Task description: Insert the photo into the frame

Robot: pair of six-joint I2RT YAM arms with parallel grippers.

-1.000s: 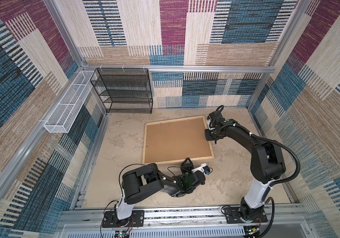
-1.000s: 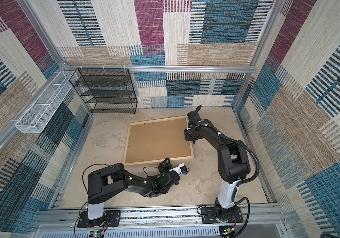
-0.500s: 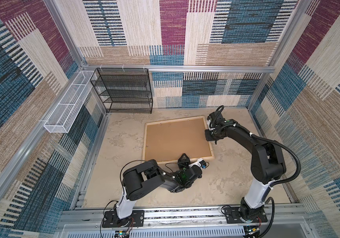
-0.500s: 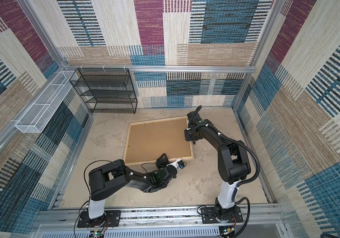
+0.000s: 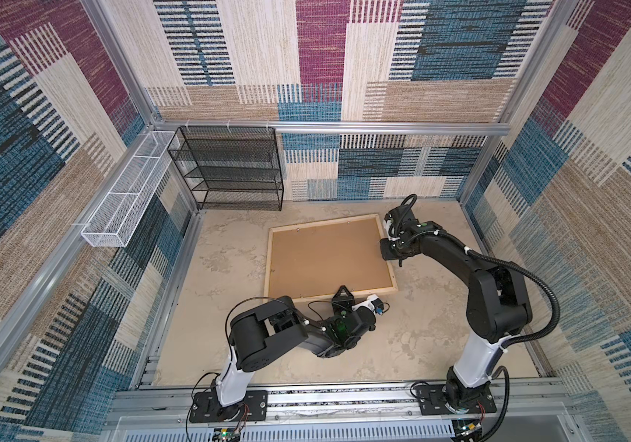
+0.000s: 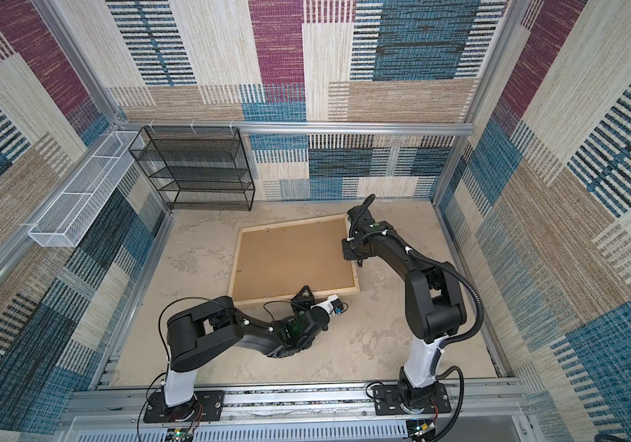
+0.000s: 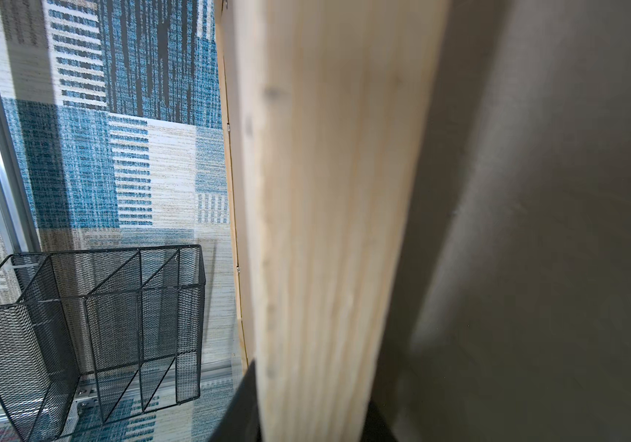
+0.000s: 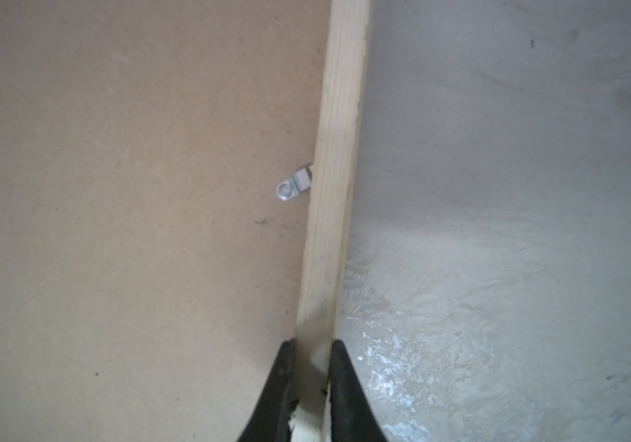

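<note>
The frame (image 5: 323,223) (image 6: 291,224) lies face down in the middle of the table, its pale wood bars around a brown backing board (image 5: 325,256) (image 8: 134,191). The photo is hidden. My right gripper (image 5: 385,249) (image 6: 349,252) is shut on the frame's right bar; in the right wrist view both black fingers (image 8: 283,382) press that bar (image 8: 335,191). My left gripper (image 5: 343,291) (image 6: 305,291) sits low at the near bar. In the left wrist view this bar (image 7: 329,191) fills the gap between the dark fingers (image 7: 241,413), which touch it on both sides.
A black mesh shelf (image 5: 229,168) (image 7: 95,325) stands at the back left against the wall. A white wire basket (image 5: 126,195) hangs on the left wall. A small metal tab (image 8: 294,186) lies on the backing by the right bar. Bare table (image 5: 421,325) lies between the arms.
My left gripper has moved away from the front edge onto the frame's near bar, and its jaws have narrowed onto it. The right arm and the frame have not moved.
</note>
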